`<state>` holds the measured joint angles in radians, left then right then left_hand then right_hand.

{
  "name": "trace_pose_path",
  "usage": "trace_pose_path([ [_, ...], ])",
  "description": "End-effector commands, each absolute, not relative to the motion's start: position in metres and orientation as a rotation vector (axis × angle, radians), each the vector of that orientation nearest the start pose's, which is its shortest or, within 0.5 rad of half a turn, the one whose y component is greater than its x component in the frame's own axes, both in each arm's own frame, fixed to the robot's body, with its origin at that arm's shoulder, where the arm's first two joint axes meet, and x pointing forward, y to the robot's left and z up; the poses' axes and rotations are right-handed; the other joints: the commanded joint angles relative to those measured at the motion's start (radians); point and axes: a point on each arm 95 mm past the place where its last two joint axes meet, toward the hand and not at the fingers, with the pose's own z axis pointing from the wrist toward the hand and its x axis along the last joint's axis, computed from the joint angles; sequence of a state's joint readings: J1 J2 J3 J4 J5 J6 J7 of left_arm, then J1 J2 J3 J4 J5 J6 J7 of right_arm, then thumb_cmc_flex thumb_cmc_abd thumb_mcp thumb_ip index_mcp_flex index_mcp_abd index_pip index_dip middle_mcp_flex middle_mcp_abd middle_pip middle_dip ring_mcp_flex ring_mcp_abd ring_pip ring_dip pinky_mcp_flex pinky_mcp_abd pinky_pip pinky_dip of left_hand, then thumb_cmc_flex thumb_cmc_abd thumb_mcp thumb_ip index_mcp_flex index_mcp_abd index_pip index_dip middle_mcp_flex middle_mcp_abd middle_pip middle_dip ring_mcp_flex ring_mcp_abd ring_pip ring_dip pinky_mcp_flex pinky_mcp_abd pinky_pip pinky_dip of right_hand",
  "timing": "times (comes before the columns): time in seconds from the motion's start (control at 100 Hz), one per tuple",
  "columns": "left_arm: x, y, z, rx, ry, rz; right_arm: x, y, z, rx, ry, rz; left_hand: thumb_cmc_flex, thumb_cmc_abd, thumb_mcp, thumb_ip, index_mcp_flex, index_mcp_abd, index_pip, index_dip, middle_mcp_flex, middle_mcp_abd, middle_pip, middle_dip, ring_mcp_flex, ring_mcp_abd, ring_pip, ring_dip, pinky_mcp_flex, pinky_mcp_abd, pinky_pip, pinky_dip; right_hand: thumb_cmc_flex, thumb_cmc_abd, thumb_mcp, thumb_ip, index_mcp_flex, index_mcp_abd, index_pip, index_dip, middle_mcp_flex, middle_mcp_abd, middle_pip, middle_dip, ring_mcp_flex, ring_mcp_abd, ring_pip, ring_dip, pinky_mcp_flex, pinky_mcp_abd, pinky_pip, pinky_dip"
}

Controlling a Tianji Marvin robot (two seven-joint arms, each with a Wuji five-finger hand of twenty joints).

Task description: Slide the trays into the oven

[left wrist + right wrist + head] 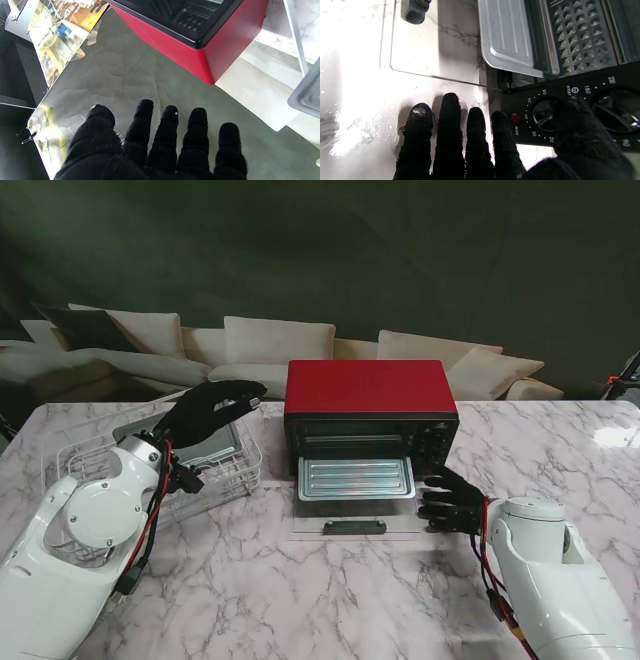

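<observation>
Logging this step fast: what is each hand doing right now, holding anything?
Left hand: open, fingers spread, holding nothing, raised over the wire rack.
Right hand: open, fingers apart, holding nothing, beside the oven.

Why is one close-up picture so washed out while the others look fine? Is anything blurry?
Right wrist view: strong glare bleaches the white marble table top beside the black-gloved right robot hand; the ribbed silver metal tray stays readable. Left wrist view: evenly lit, the red toaster oven sharp, the left robot hand softly blurred. Stand view: dim backdrop, a small bright patch at the table's far right.
</observation>
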<state>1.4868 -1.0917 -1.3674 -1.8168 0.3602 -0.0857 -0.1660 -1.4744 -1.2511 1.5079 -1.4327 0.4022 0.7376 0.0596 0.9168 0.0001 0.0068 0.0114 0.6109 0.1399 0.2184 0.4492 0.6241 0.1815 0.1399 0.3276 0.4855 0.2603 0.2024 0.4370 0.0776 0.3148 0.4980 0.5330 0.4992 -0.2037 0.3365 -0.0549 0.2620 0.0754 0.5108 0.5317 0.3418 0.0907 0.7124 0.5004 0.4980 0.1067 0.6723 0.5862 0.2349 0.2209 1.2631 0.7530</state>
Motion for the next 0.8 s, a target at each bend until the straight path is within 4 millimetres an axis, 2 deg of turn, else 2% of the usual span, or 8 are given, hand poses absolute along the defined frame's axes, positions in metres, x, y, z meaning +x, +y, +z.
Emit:
trace_pose_path([
  [0.0,0.422,0.002,-0.192,-1.466,1.203,-2.103,0.415,-0.083,-0.377,-2.797,0.007,-1.122,-0.013,0.035,-0.032,-0.008,0.023,-0.007,-0.001,0.005,0.019,-0.002,-0.005,0.008,0.007,-0.003,0.013,0.012,-0.013,0.019,0.009,0.006,-0.018,0.003,-0.017,0.023,-0.002,-0.018,-0.007,0.002,-0.004,0.002,-0.006,-0.004,-0.008,0.003,-0.001,-0.010,-0.019,0.056,-0.004,0.007],
  [0.26,0.421,0.003,-0.192,-1.466,1.199,-2.102,0.401,-0.106,-0.350,-2.775,-0.022,-1.241,-0.014,0.035,-0.032,-0.008,0.024,-0.007,0.000,0.005,0.019,-0.002,-0.004,0.008,0.006,-0.003,0.013,0.011,-0.013,0.019,0.009,0.005,-0.021,0.012,-0.023,0.024,-0.002,-0.031,-0.009,-0.001,-0.005,-0.004,-0.010,-0.010,-0.017,-0.003,-0.014,-0.018,-0.035,0.053,-0.014,0.003],
  [0.36,0.421,0.003,-0.192,-1.465,1.195,-2.103,0.393,-0.117,-0.334,-2.770,-0.060,-1.313,-0.014,0.035,-0.032,-0.008,0.024,-0.007,0.000,0.006,0.017,-0.002,-0.005,0.007,0.005,-0.004,0.012,0.011,-0.014,0.018,0.008,0.005,-0.021,0.017,-0.027,0.026,0.012,-0.062,-0.006,-0.001,-0.002,-0.009,-0.019,-0.016,-0.030,-0.006,-0.101,-0.064,-0.069,0.062,-0.083,-0.028],
  [0.48,0.421,0.004,-0.192,-1.463,1.194,-2.102,0.382,-0.126,-0.311,-2.758,-0.169,-1.442,-0.011,0.036,-0.031,-0.008,0.026,-0.007,0.001,0.006,0.018,-0.002,-0.005,0.007,0.005,-0.003,0.012,0.011,-0.014,0.019,0.008,0.005,-0.024,0.016,-0.024,0.026,0.044,-0.094,-0.006,-0.008,0.008,-0.018,-0.106,-0.068,-0.048,-0.004,-0.279,-0.161,-0.129,0.069,-0.236,-0.108],
  [0.57,0.421,0.004,-0.192,-1.461,1.194,-2.102,0.373,-0.129,-0.293,-2.743,-0.275,-1.560,-0.012,0.037,-0.031,-0.008,0.026,-0.006,0.001,0.006,0.018,0.000,-0.005,0.007,0.005,-0.004,0.012,0.011,-0.015,0.019,0.007,0.005,-0.021,0.020,-0.026,0.026,0.076,-0.104,-0.015,-0.023,0.007,-0.026,-0.177,-0.125,-0.078,-0.024,-0.386,-0.218,-0.177,0.051,-0.336,-0.155],
  [0.63,0.421,0.004,-0.192,-1.462,1.192,-2.103,0.367,-0.129,-0.281,-2.724,-0.347,-1.645,-0.013,0.037,-0.032,-0.008,0.027,-0.006,0.001,0.006,0.018,-0.001,-0.005,0.007,0.004,-0.002,0.012,0.011,-0.015,0.019,0.007,0.005,-0.019,0.019,-0.027,0.026,0.113,-0.108,-0.051,-0.061,0.018,-0.053,-0.247,-0.192,-0.097,-0.050,-0.474,-0.273,-0.199,0.028,-0.425,-0.198],
  [0.68,0.421,0.004,-0.192,-1.462,1.191,-2.104,0.361,-0.127,-0.272,-2.692,-0.398,-1.715,-0.013,0.038,-0.032,-0.009,0.025,-0.007,0.000,0.006,0.018,-0.003,-0.005,0.007,0.004,-0.004,0.012,0.011,-0.015,0.018,0.007,0.005,-0.015,0.014,-0.027,0.025,0.139,-0.108,-0.073,-0.094,0.031,-0.058,-0.285,-0.235,-0.115,-0.062,-0.529,-0.314,-0.210,0.012,-0.486,-0.232],
  [0.79,0.421,0.004,-0.193,-1.461,1.187,-2.106,0.349,-0.119,-0.253,-2.616,-0.499,-1.830,-0.012,0.039,-0.032,-0.009,0.025,-0.007,0.000,0.006,0.018,-0.001,-0.005,0.007,0.004,-0.004,0.012,0.011,-0.016,0.017,0.006,0.004,-0.009,0.016,-0.032,0.024,0.121,-0.094,-0.137,-0.172,0.008,-0.089,-0.414,-0.307,-0.178,-0.097,-0.624,-0.391,-0.254,-0.031,-0.632,-0.312],
])
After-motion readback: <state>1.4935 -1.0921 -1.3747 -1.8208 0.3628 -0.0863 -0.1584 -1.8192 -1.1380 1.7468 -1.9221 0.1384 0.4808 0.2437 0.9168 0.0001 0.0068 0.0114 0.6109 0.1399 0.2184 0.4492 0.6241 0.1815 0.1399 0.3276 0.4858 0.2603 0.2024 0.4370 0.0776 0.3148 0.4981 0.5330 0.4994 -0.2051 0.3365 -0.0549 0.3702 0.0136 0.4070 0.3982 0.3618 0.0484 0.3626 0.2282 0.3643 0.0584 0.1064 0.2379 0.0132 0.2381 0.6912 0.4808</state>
